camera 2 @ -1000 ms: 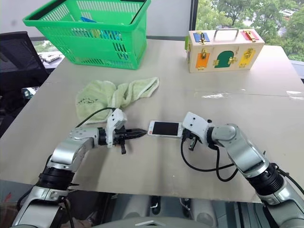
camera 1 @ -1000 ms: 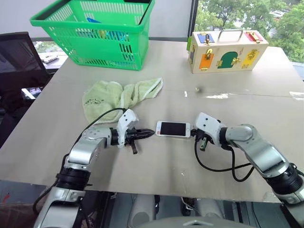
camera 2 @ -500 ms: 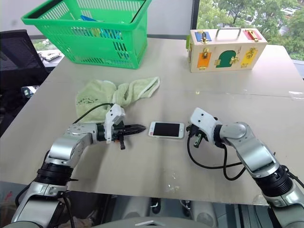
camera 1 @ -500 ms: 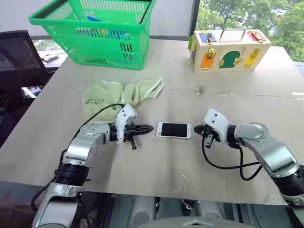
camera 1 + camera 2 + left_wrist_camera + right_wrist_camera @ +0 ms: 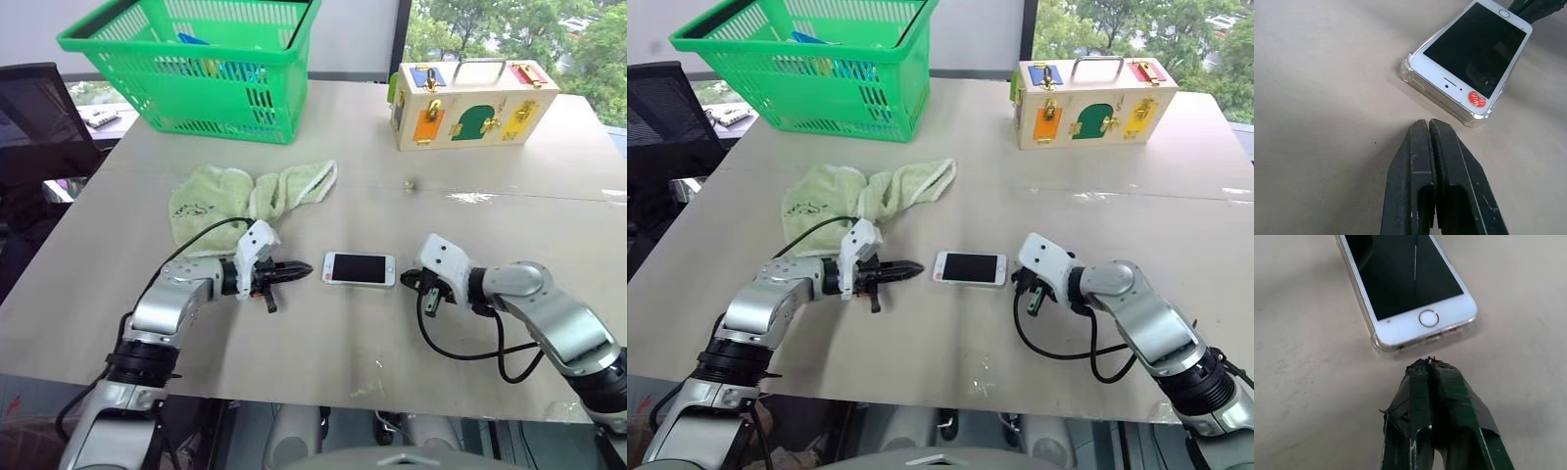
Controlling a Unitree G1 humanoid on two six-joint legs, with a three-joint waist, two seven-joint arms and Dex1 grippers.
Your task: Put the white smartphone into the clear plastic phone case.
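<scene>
white smartphone (image 5: 360, 268) in clear plastic phone case (image 5: 1409, 69) | right gripper (image 5: 407, 283) backed off, pressed together | left gripper (image 5: 306, 267) pressed together

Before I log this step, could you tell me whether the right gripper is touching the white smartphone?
Apart. The right wrist view shows bare table between the shut right gripper and the white smartphone.

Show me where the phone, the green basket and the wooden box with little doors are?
white smartphone (image 5: 359, 268), left eye view, middle of its black screen.
green basket (image 5: 196, 98), left eye view, front slatted wall.
wooden box (image 5: 473, 119), left eye view, the green door on its front face.
</scene>
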